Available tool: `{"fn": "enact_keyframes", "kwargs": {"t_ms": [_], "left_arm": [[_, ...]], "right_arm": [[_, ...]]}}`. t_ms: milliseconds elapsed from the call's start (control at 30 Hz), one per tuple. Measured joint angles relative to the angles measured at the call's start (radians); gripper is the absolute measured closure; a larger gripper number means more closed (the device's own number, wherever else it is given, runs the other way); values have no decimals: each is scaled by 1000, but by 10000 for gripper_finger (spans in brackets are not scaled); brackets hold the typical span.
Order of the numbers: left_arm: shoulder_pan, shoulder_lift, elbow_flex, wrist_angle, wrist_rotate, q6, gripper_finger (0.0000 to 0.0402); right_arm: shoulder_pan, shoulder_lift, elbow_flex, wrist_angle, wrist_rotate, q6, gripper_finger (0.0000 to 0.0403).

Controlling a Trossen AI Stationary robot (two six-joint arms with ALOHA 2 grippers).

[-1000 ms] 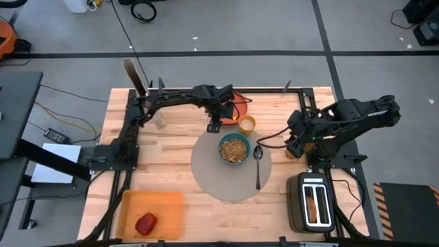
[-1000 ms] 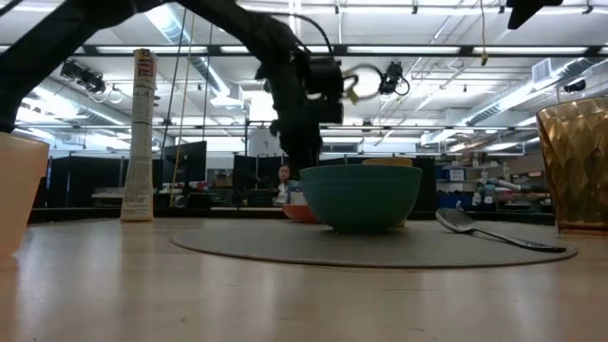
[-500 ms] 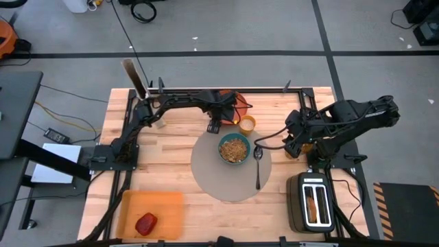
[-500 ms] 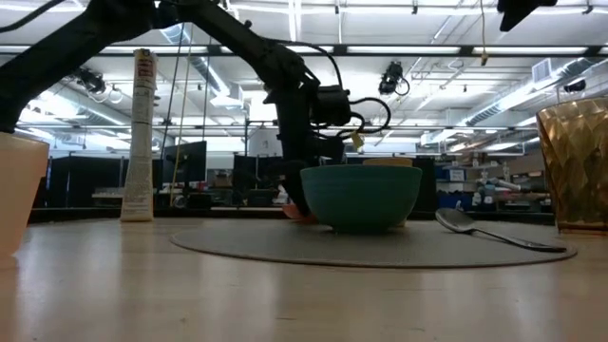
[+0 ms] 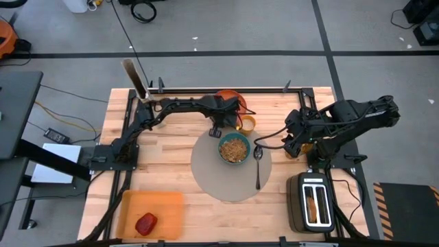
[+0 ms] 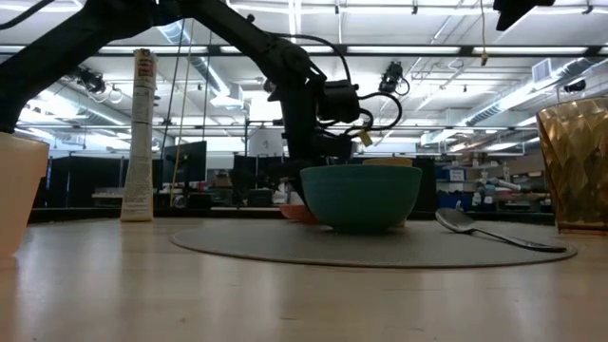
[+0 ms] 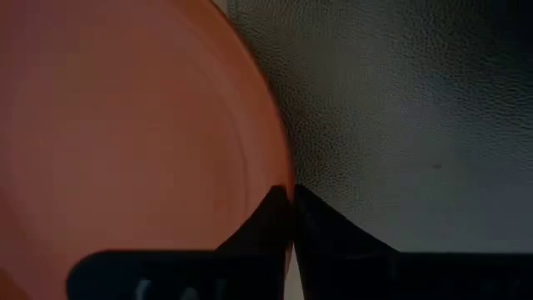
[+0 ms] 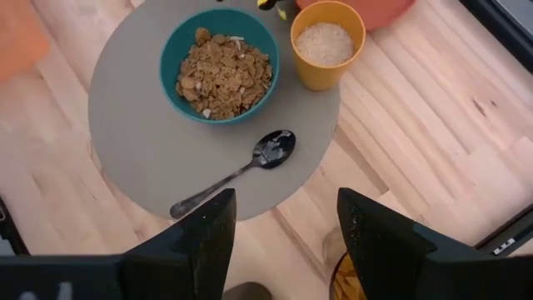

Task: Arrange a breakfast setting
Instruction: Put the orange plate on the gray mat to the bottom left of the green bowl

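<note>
Left arm: stretched across the table's far side, left gripper [image 7: 291, 200] fingers pressed together.
Right arm: folded at right, right gripper [image 8: 285, 218] fingers apart.

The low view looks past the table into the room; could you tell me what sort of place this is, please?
Probably an open lab or workshop hall: exposed ceiling light strips, ceiling-hung cameras, and rows of workstation screens behind the table.

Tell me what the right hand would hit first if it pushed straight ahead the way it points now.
Probably the metal spoon on the grey mat: it lies straight ahead of the open right hand. Depth is unclear.
</note>
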State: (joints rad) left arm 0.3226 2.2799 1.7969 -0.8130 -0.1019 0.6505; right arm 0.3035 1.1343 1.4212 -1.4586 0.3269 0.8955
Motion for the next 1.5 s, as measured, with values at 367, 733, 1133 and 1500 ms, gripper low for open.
{"fn": "enact_keyframes", "kwargs": {"t_ms": [367,733,1133,1500], "left_arm": [[0,-106,-6,-186,-119,-145,387],[-118,-386,-5,-337,-146,-329,388],[-505,-541,-4,-429,-145,-690,385],[-814,-437,-4,-366,-147,-866,386]], "right_arm": [[0,0,0,0,-6,-29,185],[0,0,0,0,-34,-93,185],[76,13,0,145,-5,-137,185],[285,122,0,215,-9,-132,185]]}}
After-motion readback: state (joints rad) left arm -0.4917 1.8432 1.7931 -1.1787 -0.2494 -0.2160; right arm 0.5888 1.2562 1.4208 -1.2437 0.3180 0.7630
